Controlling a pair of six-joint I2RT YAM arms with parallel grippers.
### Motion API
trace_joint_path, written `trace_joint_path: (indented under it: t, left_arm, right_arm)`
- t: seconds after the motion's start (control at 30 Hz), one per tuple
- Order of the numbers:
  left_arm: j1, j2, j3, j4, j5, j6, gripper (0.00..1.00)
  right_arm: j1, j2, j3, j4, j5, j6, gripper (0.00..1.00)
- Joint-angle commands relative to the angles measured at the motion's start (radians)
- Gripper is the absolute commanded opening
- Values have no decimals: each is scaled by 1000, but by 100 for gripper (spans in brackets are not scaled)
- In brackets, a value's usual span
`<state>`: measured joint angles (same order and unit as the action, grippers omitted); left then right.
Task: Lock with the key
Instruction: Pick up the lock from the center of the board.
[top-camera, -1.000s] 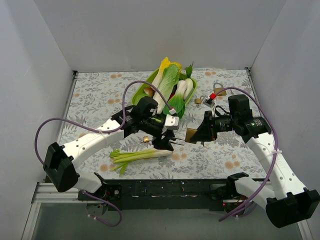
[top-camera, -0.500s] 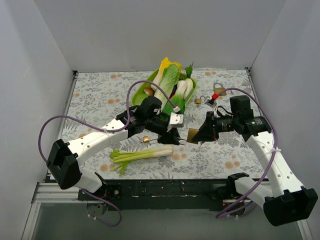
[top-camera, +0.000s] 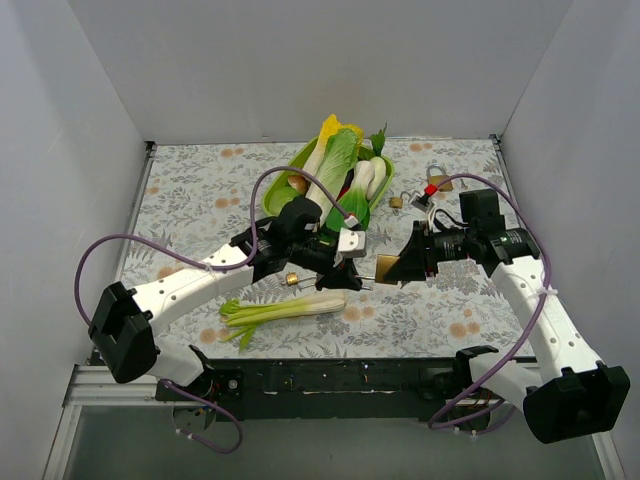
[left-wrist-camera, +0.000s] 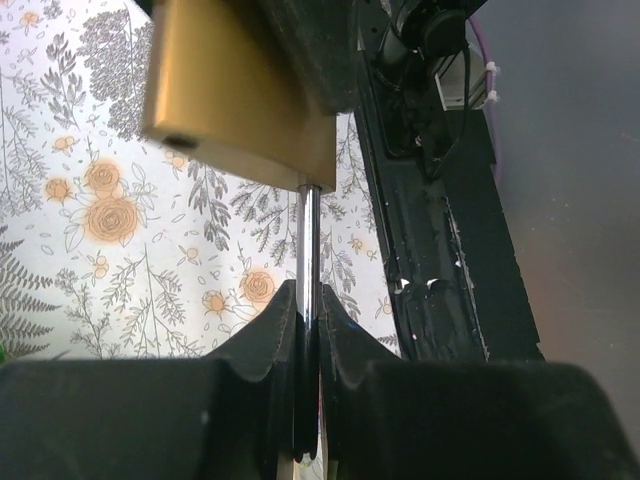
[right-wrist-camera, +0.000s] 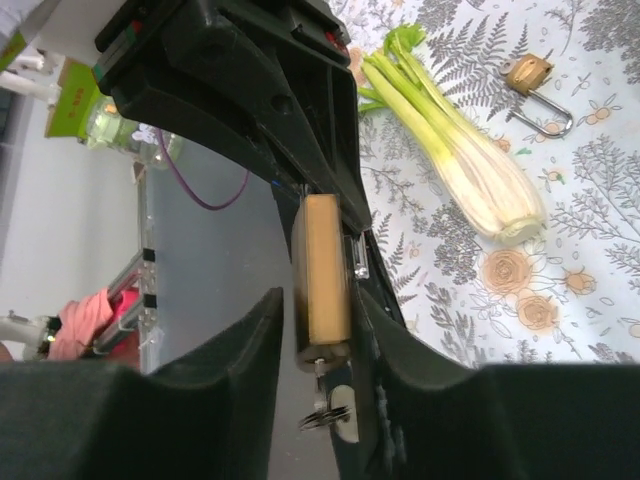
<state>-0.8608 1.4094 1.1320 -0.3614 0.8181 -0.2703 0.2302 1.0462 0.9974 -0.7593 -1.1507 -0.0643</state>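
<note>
A brass padlock (top-camera: 388, 268) hangs in the air between the two arms. My left gripper (top-camera: 352, 270) is shut on its silver shackle leg (left-wrist-camera: 311, 240); the brass body (left-wrist-camera: 240, 90) sits just beyond my fingertips, with an empty shackle hole at its left. In the right wrist view the padlock (right-wrist-camera: 322, 280) is edge-on between my right fingers (right-wrist-camera: 270, 320), and a thin gap shows on the left side. A small key with a ring (right-wrist-camera: 325, 415) sticks out of the padlock's near end. My right gripper (top-camera: 410, 258) straddles the body, slightly open.
A green tray (top-camera: 300, 160) of leafy vegetables stands at the back centre. A celery stalk (top-camera: 285, 308) lies near the front. A small padlock (top-camera: 292, 279) lies beside it, and others (top-camera: 397, 201) lie at the back right. The table's black front rail (top-camera: 330, 380) is close below.
My left arm has moved slightly right, closing in on the padlock. The padlock has stayed in about the same place, and my right arm has barely moved.
</note>
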Motion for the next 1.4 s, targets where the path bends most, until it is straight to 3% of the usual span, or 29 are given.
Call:
trace_joint_path:
  t: [0.0, 0.1, 0.2, 0.37, 0.53, 0.63, 0.87, 1.07, 1.37]
  left_arm:
    - [0, -72, -20, 121, -45, -76, 0]
    - [0, -72, -28, 128, -46, -101, 0]
    - [2, -67, -31, 133, -46, -122, 0]
    - [14, -50, -17, 133, -14, -159, 0]
    - [19, -41, 3, 121, 12, -165, 0]
    - [20, -30, 18, 119, 24, -167, 0]
    - [20, -15, 52, 116, 41, -179, 0]
    - [20, 3, 75, 113, 75, -190, 0]
    - [20, 16, 91, 111, 96, -201, 0]
  right_arm:
    - [-6, 21, 9, -21, -11, -9, 68]
    - [-15, 35, 27, -50, 38, -38, 88]
    - [-43, 41, 41, -63, 78, -66, 92]
    - [-103, 35, 95, -115, 117, -205, 94]
    - [-114, 25, 162, -268, 126, -548, 96]
    - [-112, 6, 161, -336, 56, -662, 96]
    - [-94, -5, 96, -345, 14, -744, 96]
    - [-39, 3, 58, -276, 51, -738, 88]
    - [18, 17, 67, -218, 57, -724, 53]
